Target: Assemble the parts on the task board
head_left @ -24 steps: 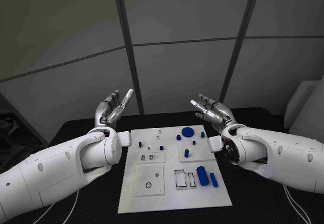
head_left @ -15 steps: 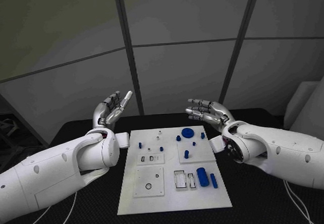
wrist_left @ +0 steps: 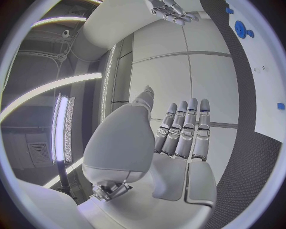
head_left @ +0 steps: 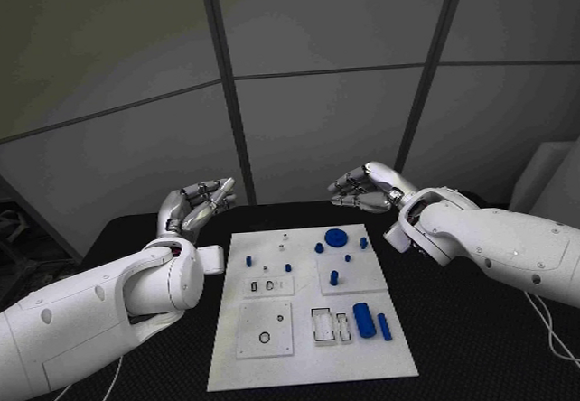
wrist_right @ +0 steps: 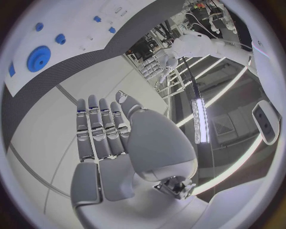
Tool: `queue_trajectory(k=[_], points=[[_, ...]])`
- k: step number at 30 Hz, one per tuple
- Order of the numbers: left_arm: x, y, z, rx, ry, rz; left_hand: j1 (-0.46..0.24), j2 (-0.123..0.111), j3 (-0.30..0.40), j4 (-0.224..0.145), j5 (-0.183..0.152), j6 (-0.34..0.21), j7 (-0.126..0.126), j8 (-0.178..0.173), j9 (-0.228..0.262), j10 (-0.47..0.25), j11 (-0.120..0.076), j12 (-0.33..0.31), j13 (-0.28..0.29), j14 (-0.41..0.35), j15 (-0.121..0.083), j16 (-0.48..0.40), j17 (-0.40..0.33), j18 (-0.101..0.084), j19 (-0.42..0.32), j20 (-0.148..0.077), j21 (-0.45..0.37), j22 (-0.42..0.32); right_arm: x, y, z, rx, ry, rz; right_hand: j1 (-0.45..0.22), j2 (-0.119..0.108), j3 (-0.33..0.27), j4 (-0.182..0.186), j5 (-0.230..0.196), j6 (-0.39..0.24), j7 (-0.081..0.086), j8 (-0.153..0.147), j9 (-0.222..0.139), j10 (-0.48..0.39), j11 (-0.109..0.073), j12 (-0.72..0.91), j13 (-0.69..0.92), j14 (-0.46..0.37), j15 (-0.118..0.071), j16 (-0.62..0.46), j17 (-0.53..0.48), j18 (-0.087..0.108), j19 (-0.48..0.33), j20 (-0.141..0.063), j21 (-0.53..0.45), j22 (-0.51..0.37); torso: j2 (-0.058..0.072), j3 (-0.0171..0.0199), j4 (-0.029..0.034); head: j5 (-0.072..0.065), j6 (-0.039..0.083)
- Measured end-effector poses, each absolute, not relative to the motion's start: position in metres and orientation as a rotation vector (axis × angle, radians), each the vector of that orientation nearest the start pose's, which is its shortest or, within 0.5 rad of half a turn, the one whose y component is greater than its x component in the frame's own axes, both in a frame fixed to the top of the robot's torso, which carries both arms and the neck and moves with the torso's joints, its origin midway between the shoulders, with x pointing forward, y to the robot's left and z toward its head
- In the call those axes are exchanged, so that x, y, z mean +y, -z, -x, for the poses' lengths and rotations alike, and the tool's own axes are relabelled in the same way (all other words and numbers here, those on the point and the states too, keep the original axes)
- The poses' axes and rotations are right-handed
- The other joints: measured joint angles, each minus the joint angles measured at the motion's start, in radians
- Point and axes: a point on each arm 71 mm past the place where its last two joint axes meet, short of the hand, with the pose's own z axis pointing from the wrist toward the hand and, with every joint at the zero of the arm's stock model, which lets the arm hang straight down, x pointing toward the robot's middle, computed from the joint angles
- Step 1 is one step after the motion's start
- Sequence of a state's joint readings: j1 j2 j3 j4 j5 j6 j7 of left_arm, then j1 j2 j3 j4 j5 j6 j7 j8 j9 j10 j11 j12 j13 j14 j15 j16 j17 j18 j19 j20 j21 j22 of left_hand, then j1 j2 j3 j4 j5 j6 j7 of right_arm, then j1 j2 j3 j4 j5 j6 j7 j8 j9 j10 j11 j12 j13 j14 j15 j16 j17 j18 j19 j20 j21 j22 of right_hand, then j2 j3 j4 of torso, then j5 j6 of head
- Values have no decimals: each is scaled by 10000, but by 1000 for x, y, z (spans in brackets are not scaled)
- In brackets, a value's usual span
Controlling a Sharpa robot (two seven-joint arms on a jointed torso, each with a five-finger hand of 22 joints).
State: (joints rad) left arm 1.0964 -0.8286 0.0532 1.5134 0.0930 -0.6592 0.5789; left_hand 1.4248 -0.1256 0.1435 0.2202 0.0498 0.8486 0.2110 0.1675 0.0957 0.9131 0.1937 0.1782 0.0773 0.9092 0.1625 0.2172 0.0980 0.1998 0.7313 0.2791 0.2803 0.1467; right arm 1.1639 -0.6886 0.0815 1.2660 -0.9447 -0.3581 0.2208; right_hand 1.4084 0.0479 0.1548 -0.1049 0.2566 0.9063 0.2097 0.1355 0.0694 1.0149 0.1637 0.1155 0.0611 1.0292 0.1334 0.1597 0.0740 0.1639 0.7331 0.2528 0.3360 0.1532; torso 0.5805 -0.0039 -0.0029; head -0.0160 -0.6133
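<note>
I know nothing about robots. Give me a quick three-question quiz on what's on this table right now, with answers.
1. True or false: the left hand holds a blue part.
2. Which is the widest blue piece on the task board? A. a round disc B. a long pin C. a square block
3. Fill in: both hands are raised beyond the board's ____ edge.

Key:
1. False; it holds nothing, and neither does the right hand.
2. A, the round disc.
3. far
</note>
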Motion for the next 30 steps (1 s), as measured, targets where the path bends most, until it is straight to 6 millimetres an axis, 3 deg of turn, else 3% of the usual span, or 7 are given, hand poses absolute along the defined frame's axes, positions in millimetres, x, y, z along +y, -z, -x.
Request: queue_trajectory(k=[6, 12, 14, 16, 19, 24, 30], points=[[229, 185, -482, 11035, 13444, 12152, 141, 141, -22, -496, 0, 721, 47, 0, -75, 883, -256, 29, -74, 1150, -330, 191, 104, -1, 1106, -327, 412, 112, -185, 156, -542, 15457, -9387, -733, -235, -446, 411, -112, 136, 702, -198, -29, 0, 794, -268, -252, 11, 1574, -437, 380, 273, -1, 1031, -423, 815, 339, 258, -12, 24, -46, 71], [223, 180, -472, 11444, 13905, 11974, 164, 165, -29, -633, 0, 898, -23, 0, -148, 1157, -343, 29, -89, 1454, -430, 191, 126, -1, 1397, -461, 491, 125, -168, 154, -541, 15955, -8062, 1075, -362, -788, 544, -109, 243, 1113, -391, -117, 1, 1170, -492, -375, 23, 2924, -825, 1141, 809, -2, 1879, -887, 1917, 911, 558, -35, 36, -60, 122], [221, 179, -470, 11545, 14023, 11936, 162, 167, -46, -672, 0, 967, -24, -14, -166, 1169, -331, -12, -98, 1454, -430, 142, 126, -2, 1443, -450, 491, 124, -163, 155, -540, 16040, -7692, 1516, -380, -869, 544, -109, 243, 1214, -427, -180, 0, 1217, -513, -398, 33, 3326, -931, 1566, 1095, -3, 2114, -1018, 2372, 1168, 660, -41, 47, -60, 144], [219, 178, -467, 11642, 14138, 11900, 149, 180, -30, -687, 0, 969, -22, -47, -178, 1169, -331, -52, -101, 1454, -430, 100, 126, -2, 1460, -467, 491, 124, -160, 155, -539, 16108, -7272, 1953, -509, -1168, 671, -37, 274, 1306, -513, -439, 1, 1173, -628, -478, 34, 4152, -1123, 3155, 2183, -1, 2555, -1348, 3778, 2018, 740, -50, 59, -63, 158], [216, 176, -464, 11755, 14271, 11865, 121, 208, -33, -691, 0, 969, -22, -57, -189, 1169, -331, -61, -101, 1454, -429, 59, 125, -1, 1460, -467, 491, 124, -157, 156, -539, 16189, -6721, 2444, -547, -1328, 727, 19, 275, 1306, -513, -628, 4, 1040, -598, -479, 67, 4217, -1211, 4921, 3360, -3, 2564, -1435, 4901, 2742, 882, -67, 95, -98, 178], [216, 175, -462, 11852, 14353, 11838, 121, 208, -30, -742, 0, 968, -22, -134, -223, 1169, -330, -152, -110, 1454, -429, -20, 110, -3, 1494, -501, 490, 109, -151, 157, -539, 16280, -6134, 3004, -544, -1332, 791, 84, 275, 1269, -550, -668, 3, 689, -599, -480, 66, 4187, -1181, 8120, 6307, -4, 2493, -1374, 6145, 3755, 1060, -94, 135, -132, 190], [216, 175, -461, 11913, 14404, 11821, 121, 208, -57, -769, 0, 968, -21, -189, -247, 1168, -330, -217, -119, 1454, -429, -82, 98, -4, 1532, -465, 490, 95, -146, 159, -539, 16415, -5725, 3375, -544, -1332, 803, 128, 275, 1165, -579, -668, 3, 603, -585, -480, 66, 4269, -1099, 9578, 7788, -4, 3033, -1322, 7206, 5087, 1222, -117, 155, -160, 179]])
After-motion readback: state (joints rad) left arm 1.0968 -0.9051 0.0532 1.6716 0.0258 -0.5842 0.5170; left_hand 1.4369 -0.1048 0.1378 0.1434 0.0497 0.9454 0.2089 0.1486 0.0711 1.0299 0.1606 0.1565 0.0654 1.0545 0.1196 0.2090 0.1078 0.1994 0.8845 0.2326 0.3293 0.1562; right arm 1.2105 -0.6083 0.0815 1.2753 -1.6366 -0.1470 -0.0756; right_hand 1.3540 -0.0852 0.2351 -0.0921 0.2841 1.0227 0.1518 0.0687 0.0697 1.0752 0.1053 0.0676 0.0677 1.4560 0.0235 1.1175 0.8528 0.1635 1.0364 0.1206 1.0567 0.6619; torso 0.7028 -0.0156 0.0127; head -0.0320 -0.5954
